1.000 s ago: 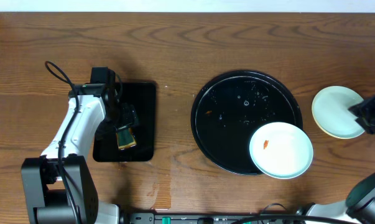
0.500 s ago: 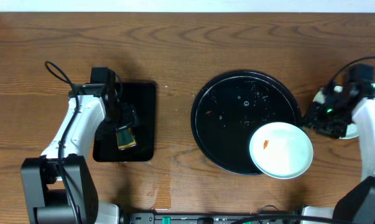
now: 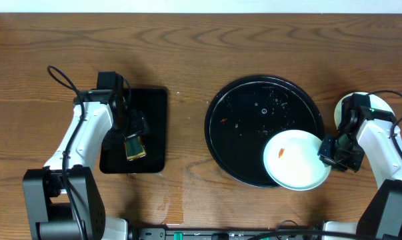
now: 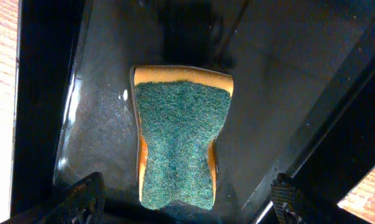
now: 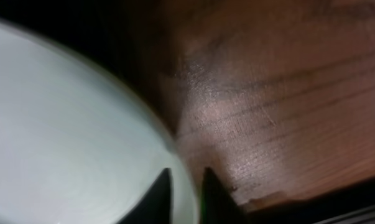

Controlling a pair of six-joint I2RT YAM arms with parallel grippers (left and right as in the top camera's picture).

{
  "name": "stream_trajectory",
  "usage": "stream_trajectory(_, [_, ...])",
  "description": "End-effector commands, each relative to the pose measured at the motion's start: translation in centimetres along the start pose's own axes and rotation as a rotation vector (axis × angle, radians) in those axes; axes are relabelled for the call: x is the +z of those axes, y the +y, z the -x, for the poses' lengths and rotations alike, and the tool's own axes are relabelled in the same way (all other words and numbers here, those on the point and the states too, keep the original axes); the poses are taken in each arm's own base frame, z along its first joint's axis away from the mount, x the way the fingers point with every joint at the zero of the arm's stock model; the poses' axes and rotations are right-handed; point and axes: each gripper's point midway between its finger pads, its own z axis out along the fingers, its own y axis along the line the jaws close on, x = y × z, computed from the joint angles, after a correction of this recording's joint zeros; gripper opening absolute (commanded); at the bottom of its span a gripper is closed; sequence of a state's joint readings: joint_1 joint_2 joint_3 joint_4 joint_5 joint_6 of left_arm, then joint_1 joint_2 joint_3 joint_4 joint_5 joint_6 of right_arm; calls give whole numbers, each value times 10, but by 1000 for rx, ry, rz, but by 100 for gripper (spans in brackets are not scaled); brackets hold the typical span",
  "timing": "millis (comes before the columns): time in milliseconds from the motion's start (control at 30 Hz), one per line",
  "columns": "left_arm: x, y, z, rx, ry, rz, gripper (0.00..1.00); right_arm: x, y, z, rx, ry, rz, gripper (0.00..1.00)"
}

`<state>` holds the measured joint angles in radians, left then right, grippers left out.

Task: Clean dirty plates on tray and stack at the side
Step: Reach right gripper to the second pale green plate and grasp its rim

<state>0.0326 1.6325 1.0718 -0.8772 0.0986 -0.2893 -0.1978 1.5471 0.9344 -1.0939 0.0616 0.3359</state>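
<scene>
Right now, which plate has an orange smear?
The plate on the lower-right rim of the round tray, at the right gripper. The other plate, off the tray under the right arm, shows none.

r wrist view blurred; plate (image 5: 63, 124) cut off at left & bottom edges. overhead: r arm (image 3: 381, 143) hides most of side stack (image 3: 381, 105), plate covers tray (image 3: 217, 133) rim lower-right. l gripper (image 4: 184, 202) tips cropped at bottom edge.

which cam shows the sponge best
The left wrist view: the sponge sits large and sharp in mid-frame, green scrub face up, orange foam at its edges, lying on the small black tray. Overhead shows only a small patch of it. The right wrist view does not show it.
</scene>
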Motion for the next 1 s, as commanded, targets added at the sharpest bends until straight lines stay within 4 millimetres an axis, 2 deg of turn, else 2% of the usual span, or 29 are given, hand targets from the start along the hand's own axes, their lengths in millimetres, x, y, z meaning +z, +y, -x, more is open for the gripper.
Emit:
stream_trajectory(0, [0, 1, 1, -16, -2, 4, 86, -1, 0, 4, 30, -22, -2, 6])
stream_trajectory(67, [0, 1, 1, -16, -2, 4, 86, -2, 5, 8, 28, -34, 22, 2])
stream_trajectory(367, [0, 1, 1, -16, -2, 4, 86, -16, 57, 51, -131, -212, 283, 1])
stream_trajectory(600, [0, 1, 1, -16, -2, 4, 86, -19, 79, 50, -334, -263, 282, 1])
stream_trajectory(733, [0, 1, 1, -16, -3, 4, 86, -27, 98, 62, -447, -360, 294, 1])
stream_trajectory(833, [0, 1, 1, -16, -3, 4, 86, -31, 99, 74, -436, -416, 265, 5])
stream_trajectory(967, [0, 1, 1, -16, -3, 4, 86, -30, 105, 69, -410, -386, 318, 7])
